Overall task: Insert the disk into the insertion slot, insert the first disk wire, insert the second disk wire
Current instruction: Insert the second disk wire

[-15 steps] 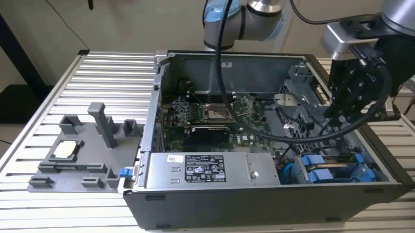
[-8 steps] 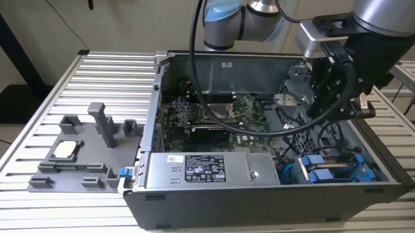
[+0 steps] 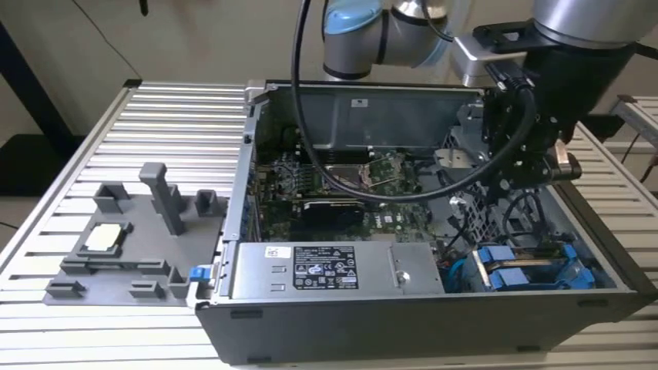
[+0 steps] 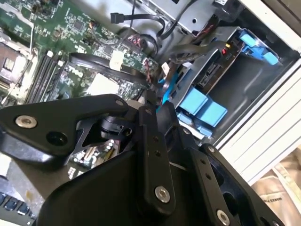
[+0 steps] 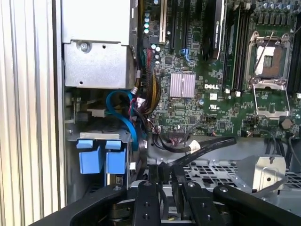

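Note:
The disk (image 4: 210, 71) sits inside the insertion slot (image 4: 235, 42), the grey metal bay at the case's corner. Its blue carrier tabs (image 5: 100, 156) stick out of the bay (image 5: 70, 136). In the exterior view the same blue parts (image 3: 525, 271) lie at the case's lower right. My gripper (image 5: 164, 167) hangs above the case floor beside the bay, a little apart from it. Its fingers (image 4: 149, 117) stand close together with black cable visible between them. A blue wire (image 5: 123, 115) loops next to the bay. A black cable with a white tag (image 5: 207, 143) runs just past the fingertips.
The grey power-supply box (image 3: 329, 270) fills the case's near side, next to the bay. The green motherboard (image 3: 340, 185) with its open processor socket (image 5: 270, 66) lies behind. A grey fixture (image 3: 134, 239) stands on the slatted table (image 3: 154, 116) at the exterior view's left.

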Controlling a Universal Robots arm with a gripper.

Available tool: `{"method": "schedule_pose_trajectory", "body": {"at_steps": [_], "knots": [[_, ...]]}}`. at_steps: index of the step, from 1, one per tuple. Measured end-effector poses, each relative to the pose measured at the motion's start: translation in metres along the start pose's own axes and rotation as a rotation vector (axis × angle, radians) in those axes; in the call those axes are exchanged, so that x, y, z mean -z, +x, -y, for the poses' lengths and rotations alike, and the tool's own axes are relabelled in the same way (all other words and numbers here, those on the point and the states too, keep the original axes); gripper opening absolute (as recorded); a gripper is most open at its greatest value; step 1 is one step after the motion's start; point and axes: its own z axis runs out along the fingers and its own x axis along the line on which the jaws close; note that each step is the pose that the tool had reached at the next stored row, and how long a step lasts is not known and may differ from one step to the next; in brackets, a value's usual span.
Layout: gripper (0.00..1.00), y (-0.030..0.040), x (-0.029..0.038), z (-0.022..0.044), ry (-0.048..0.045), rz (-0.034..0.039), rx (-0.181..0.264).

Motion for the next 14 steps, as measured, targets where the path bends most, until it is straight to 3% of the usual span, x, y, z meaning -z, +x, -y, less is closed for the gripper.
{"method": "schedule_pose_trajectory", "body": {"at_steps": [2, 6, 8, 11, 14], "knots": [[0.27, -0.0033, -0.0010, -0.0035, 0.0096, -0.0098, 0.001], [0.27, -0.0079, -0.0036, -0.0084, 0.0357, -0.0197, 0.002], [0.27, -0.0090, -0.0047, -0.0106, 0.0438, -0.0321, 0.004], [0.27, -0.0102, -0.0060, -0.0125, 0.0552, -0.0575, 0.006], [0.27, -0.0112, -0.0083, -0.0131, 0.0726, -0.0671, 0.007]]}}
